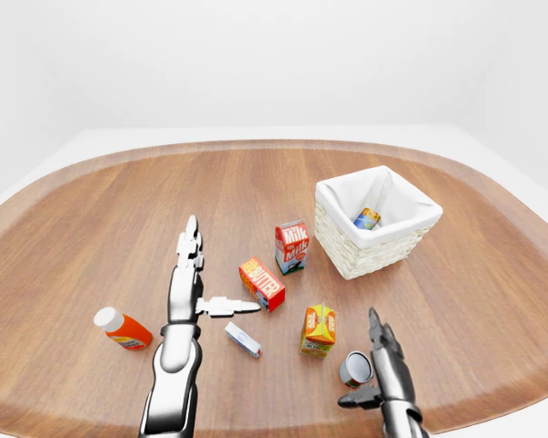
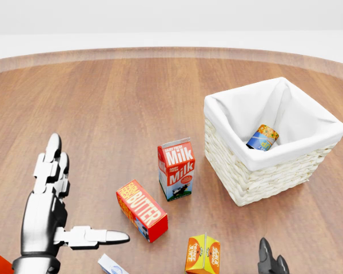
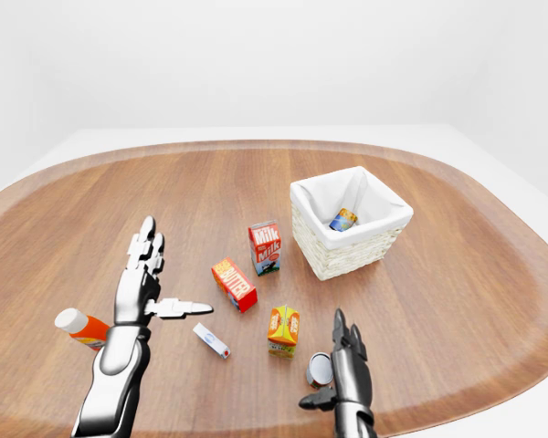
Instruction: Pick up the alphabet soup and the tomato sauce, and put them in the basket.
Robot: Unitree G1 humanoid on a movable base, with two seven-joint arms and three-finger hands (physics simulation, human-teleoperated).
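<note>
The alphabet soup can [image 2: 262, 137], blue and yellow, lies inside the white-lined wicker basket [image 2: 263, 177] at the right of the head view. The tomato sauce can [image 1: 353, 369] stands upright on the wooden table near the bottom edge, its grey end showing. My right hand [image 3: 331, 361] is open, with the can to the left of its fingers [image 1: 380, 339] and above the thumb; I cannot tell whether it touches. My left hand [image 1: 217, 274] is open and flat over the table at the left, holding nothing.
A milk carton [image 2: 176, 169], a butter box [image 2: 142, 210] and an orange juice carton [image 2: 203, 254] stand between my hands and the basket. A small white and blue box [image 1: 243, 339] and an orange bottle [image 1: 122, 329] lie near my left arm.
</note>
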